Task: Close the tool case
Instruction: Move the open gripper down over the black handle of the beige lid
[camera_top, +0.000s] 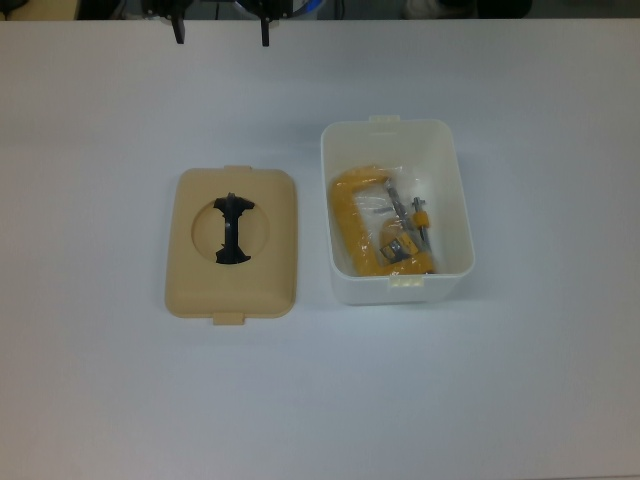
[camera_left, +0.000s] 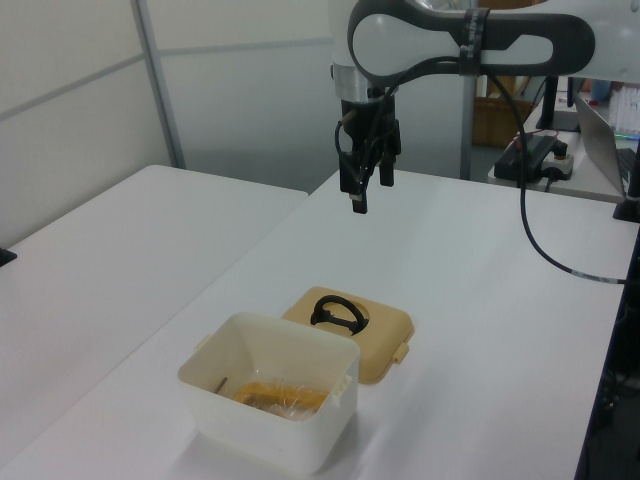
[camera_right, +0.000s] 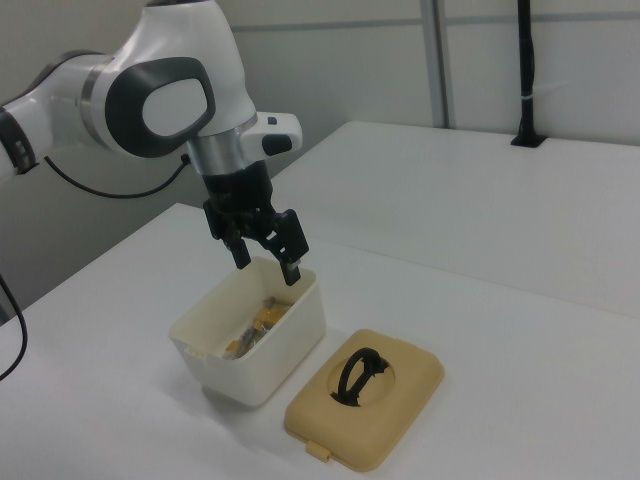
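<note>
Item 1, tool case box: white, rectangular, rounded corners, open at the top. It stands on the counter right of centre in the top view, with latch tabs on its upper and lower rims. Contents: a yellow clamp in clear wrapping, lying on the bottom.

Item 2, lid: beige, lying flat on the counter just beside the box, at centre-left in the top view, apart from it by a narrow strip of counter. A round recess faces up with the black handle standing across it. In the right view the lid sits at the lower centre of the frame, in front of the box.

Item 3, my gripper: fingers spread, nothing between them, pointing downward. It hangs in the air well above the counter, upper centre in the left view; in the top view only the finger ends show at the upper edge.

Status: closing has not begun; the case is fully uncovered and I touch neither part. I judge the step in hand to be the approach to the lid.

Next move calls for: lowering over the recess, lining my fingers up to straddle the black handle, closing on it, then lifting the lid level and setting it square on the box rim so the tabs meet.
</note>
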